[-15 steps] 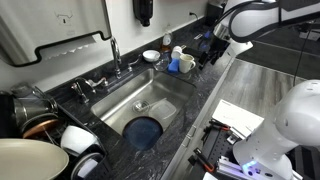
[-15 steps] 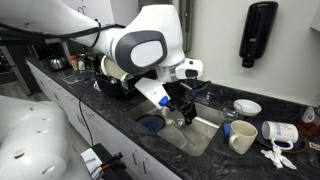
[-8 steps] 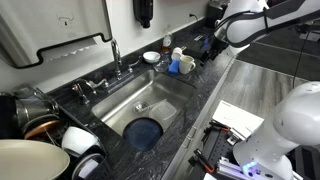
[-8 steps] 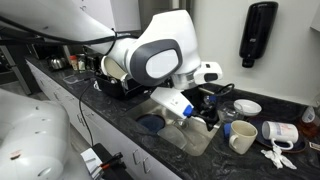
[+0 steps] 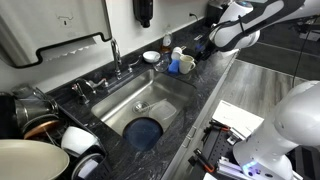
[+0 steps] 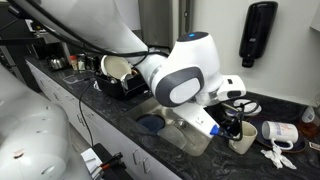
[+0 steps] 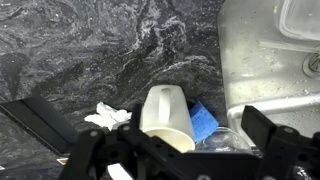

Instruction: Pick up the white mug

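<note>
In an exterior view, the camera sits high over the dark speckled stone bench (image 5: 205,90). It looks down along its length, across the stainless steel sink (image 5: 140,100), toward the far corner. In an exterior view, the camera stands lower and faces the back wall, with the white robot arm (image 6: 185,85) filling the foreground. Both exterior views share the sink (image 6: 168,132) and the black wall-mounted dispenser (image 5: 144,10) (image 6: 258,33). The wrist view looks down on the bench (image 7: 80,50) from close by, past the claw (image 7: 180,150) at its lower edge, and catches the sink (image 7: 262,70) at right, so all 3 views share the sink
</note>
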`<state>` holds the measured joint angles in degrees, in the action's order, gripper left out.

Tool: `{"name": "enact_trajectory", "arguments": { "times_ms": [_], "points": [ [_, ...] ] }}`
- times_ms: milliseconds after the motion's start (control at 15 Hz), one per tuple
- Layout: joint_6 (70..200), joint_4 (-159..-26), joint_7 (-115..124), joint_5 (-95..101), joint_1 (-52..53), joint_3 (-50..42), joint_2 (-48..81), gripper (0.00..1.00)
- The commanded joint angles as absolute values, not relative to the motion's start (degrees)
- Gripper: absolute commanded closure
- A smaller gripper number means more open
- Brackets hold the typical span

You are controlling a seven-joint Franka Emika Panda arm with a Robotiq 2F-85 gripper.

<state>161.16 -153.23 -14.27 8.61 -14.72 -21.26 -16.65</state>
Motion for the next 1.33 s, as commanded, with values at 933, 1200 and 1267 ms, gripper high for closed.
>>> {"name": "enact_trajectory", "arguments": {
  "times_ms": [933,1200,1267],
  "points": [
    [168.0,-145.1,-38.6,-22.3,-8.5,-25.0,2.4,0.4],
    [172.2,-144.6,-43.2,-24.7,-9.0,-24.5,4.7,0.69],
    [173.1,-144.5,-44.4,-25.4,-9.0,-24.3,5.0,0.75]
  ]
}}
